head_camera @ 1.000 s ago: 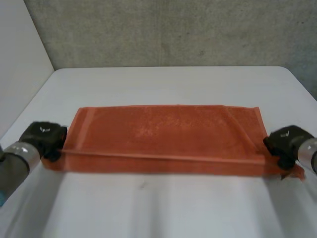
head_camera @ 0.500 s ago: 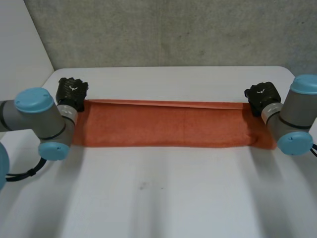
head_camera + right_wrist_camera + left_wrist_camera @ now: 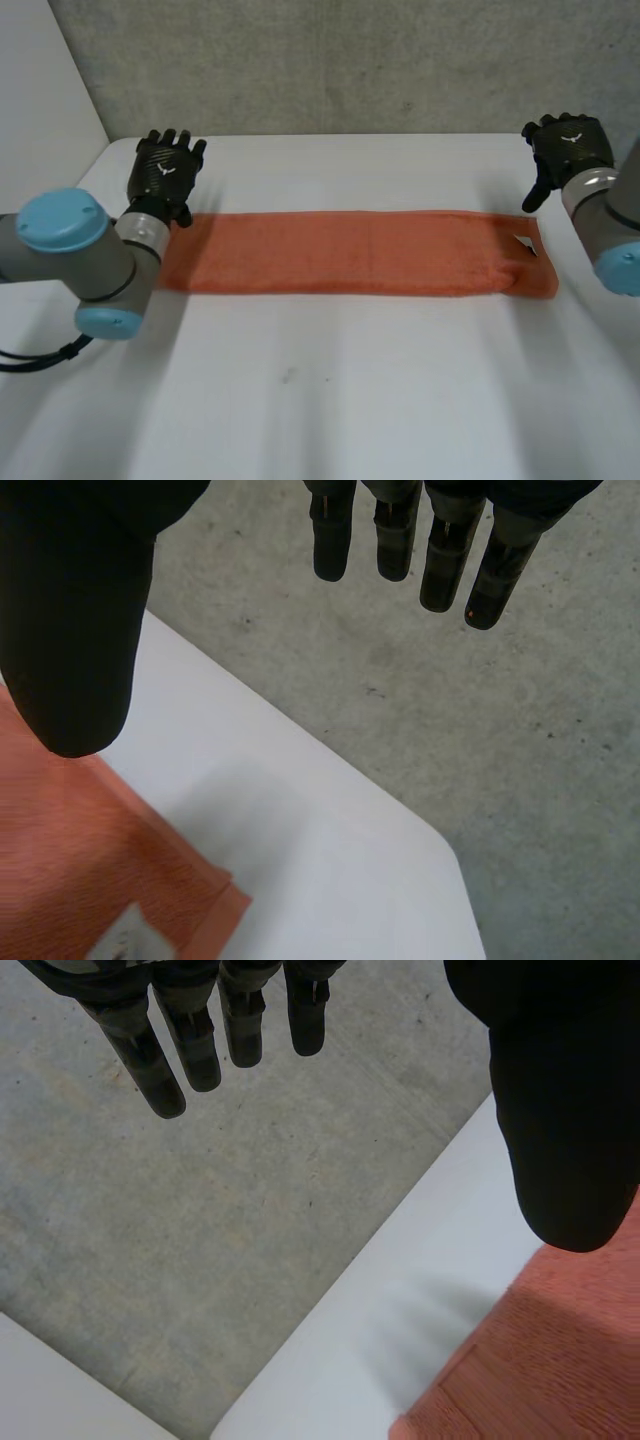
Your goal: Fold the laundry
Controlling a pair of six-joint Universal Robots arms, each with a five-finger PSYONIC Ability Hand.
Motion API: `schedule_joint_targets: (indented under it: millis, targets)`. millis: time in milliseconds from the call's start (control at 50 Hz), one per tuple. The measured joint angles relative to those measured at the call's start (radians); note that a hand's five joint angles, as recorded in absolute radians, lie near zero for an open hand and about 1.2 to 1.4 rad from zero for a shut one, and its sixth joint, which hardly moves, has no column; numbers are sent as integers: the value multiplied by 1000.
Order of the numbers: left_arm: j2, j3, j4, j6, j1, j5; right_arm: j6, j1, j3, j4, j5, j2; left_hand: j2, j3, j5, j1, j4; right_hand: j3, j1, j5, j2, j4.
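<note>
The left hand (image 3: 166, 172), upper left of the frame, and the right hand (image 3: 567, 150), upper right, hover with fingers straight and spread, holding nothing. Between them, mid-frame, a long orange terry towel (image 3: 350, 252) lies folded into a strip on the white table (image 3: 350, 400). It looks soft, light and limp, so pinching the corners of a short end seems best.

The towel (image 3: 350, 252), centre frame, is orange terry cloth, matt, with a fine nap. A small white label (image 3: 525, 243) sits at its right end. The table (image 3: 330, 400) is white, smooth, with a faint sheen. The wall (image 3: 350, 60), upper frame, is grey, rough and speckled like concrete. The left hand (image 3: 165, 172) and right hand (image 3: 568, 148) are black, matt and plastic-looking.
</note>
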Motion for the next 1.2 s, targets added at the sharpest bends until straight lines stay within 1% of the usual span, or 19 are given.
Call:
schedule_joint_targets:
  millis: [40, 140, 260, 360, 400, 440, 480, 500, 520, 640, 760, 880, 960, 1080, 1100, 1120, 1140, 1180, 1200]
  targets:
    - [65, -76, -2, -4, 2, -1, 9, -9, 80, 26, -13, -68, 0, 0, 0, 0, 0, 0, 0, 0, 0, 0]
    - [179, -216, 0, -14, 4, -1, 13, -49, 217, 93, -51, -128, 0, 0, 0, 0, 0, 0, 0, 0, 0, 0]
    - [236, -303, 4, -45, 3, 0, 14, -80, 301, 128, -82, -123, 0, 0, 0, 0, 0, 47, 19, 34, 30, 25]
    - [240, -321, 4, -67, 2, 0, 12, -100, 313, 124, -87, -61, 0, 0, 0, 0, 0, 174, 128, 139, 155, 157]
    - [238, -321, 4, -72, 2, 0, 10, -106, 306, 115, -86, -30, 0, 0, 0, 0, 0, 289, 225, 233, 274, 256]
    - [237, -321, 4, -74, 2, 0, 7, -111, 296, 103, -83, -5, 0, 0, 0, 0, 0, 632, 557, 547, 629, 592]
    - [235, -320, 4, -75, 3, -1, 3, -118, 283, 88, -79, 19, 0, 0, 0, 0, 0, 652, 590, 586, 672, 634]
    - [235, -319, 4, -75, 3, -1, -1, -126, 272, 78, -76, 34, 0, 0, 0, 0, 0, 912, 751, 853, 922, 897]
    - [235, -318, 4, -75, 3, -1, -2, -129, 269, 75, -76, 39, 0, 0, 0, 0, 0, 955, 756, 894, 953, 943]
    - [236, -317, 3, -74, 7, -2, -45, -177, 231, 49, -46, 59, 0, 0, 0, 0, 0, 965, 756, 897, 955, 955]
    - [240, -322, 3, -73, 9, -4, -202, -263, 187, 13, 35, 15, 0, 0, 0, 0, 0, 964, 756, 897, 955, 955]
    - [254, -331, 3, -73, 9, -4, -362, -292, 126, -4, 73, -10, 0, 0, 0, 0, 0, 965, 756, 899, 955, 955]
    - [264, -338, 3, -73, 11, -4, -406, -234, 78, -10, 73, -23, 0, 0, 0, 0, 0, 966, 756, 907, 955, 955]
    - [269, -341, 3, -73, 10, -5, -370, -20, 27, -41, 31, -38, 0, 0, 0, 0, 0, 968, 756, 910, 955, 959]
    - [269, -341, 3, -73, 10, -5, -370, -20, 27, -41, 31, -38, 0, 0, 0, 0, 0, 968, 756, 910, 955, 959]
    - [270, -342, 3, -73, 10, -5, -353, 96, 14, -64, -7, -41, 0, 0, 0, 0, 0, 968, 756, 910, 955, 959]
    - [270, -343, 3, -73, 10, -5, -346, 157, 10, -77, -31, -40, 0, 0, 0, 0, 0, 968, 756, 910, 955, 959]
    - [271, -343, 3, -73, 9, -5, -344, 194, 8, -86, -48, -37, 0, 0, 0, 0, 0, 968, 756, 910, 955, 959]
    - [271, -344, 3, -73, 9, -5, -339, 295, 5, -113, -98, -23, 0, 0, 0, 0, 0, 968, 756, 910, 955, 959]
